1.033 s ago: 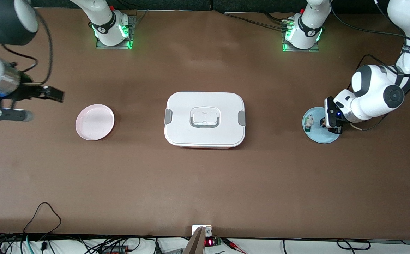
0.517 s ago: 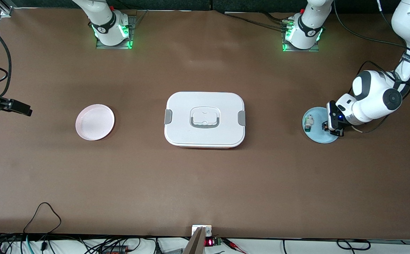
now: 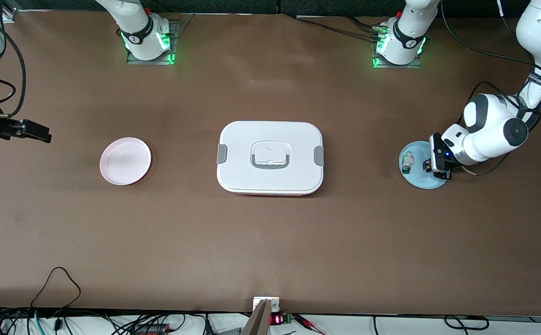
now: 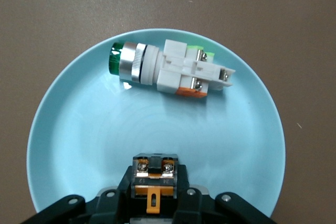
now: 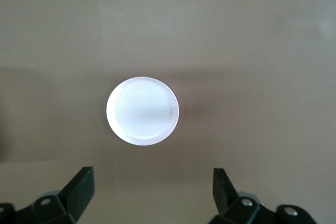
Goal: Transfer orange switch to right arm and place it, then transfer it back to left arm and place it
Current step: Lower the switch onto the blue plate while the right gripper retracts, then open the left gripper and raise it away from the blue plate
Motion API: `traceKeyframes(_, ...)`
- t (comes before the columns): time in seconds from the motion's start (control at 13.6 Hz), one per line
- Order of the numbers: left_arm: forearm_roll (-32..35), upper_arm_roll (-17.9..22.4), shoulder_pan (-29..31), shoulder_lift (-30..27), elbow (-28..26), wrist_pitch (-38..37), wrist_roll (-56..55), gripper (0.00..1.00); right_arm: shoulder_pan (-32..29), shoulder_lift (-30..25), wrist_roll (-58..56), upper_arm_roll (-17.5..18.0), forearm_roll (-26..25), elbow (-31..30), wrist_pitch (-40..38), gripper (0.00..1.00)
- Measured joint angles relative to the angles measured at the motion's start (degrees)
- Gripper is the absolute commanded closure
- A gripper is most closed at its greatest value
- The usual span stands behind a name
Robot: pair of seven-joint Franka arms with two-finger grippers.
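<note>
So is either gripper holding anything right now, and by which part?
The left gripper, down on the blue plate, is shut on the orange switch, gripping its sides. The right gripper is open, empty.

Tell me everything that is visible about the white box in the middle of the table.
The box is a large white rounded rectangle that looks like plastic. Its lid is on, with a grey clip at each short end and a grey-rimmed handle sunk into the top. A thin red edge shows at its base. It lies flat on the brown table, between the pink plate and the blue plate. Nothing touches it.
</note>
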Motion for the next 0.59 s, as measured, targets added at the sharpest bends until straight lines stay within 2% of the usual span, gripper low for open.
traceKeyframes(0.3,0.0,-0.03,0.0,0.03,-0.12,-0.04,-0.29,0.51,-0.05,-6.25,-0.02,-0.05,0.11,-9.64,7.05,0.0)
traceKeyframes(0.44,0.0,-0.03,0.01,0.11,-0.27,-0.04,-0.58,0.32,-0.04,-7.94,-0.13,-0.03,1.09,-10.66,7.52,0.0)
traceKeyframes(0.52,0.0,-0.03,0.02,0.12,-0.3,-0.06,-0.62,0.31,-0.04,-8.39,-0.39,0.0,1.85,-10.65,7.62,0.0)
traceKeyframes(0.59,0.0,-0.03,0.02,0.15,-0.37,-0.06,-0.66,0.2,-0.04,-8.74,-0.89,0.05,2.13,-10.65,7.61,0.0)
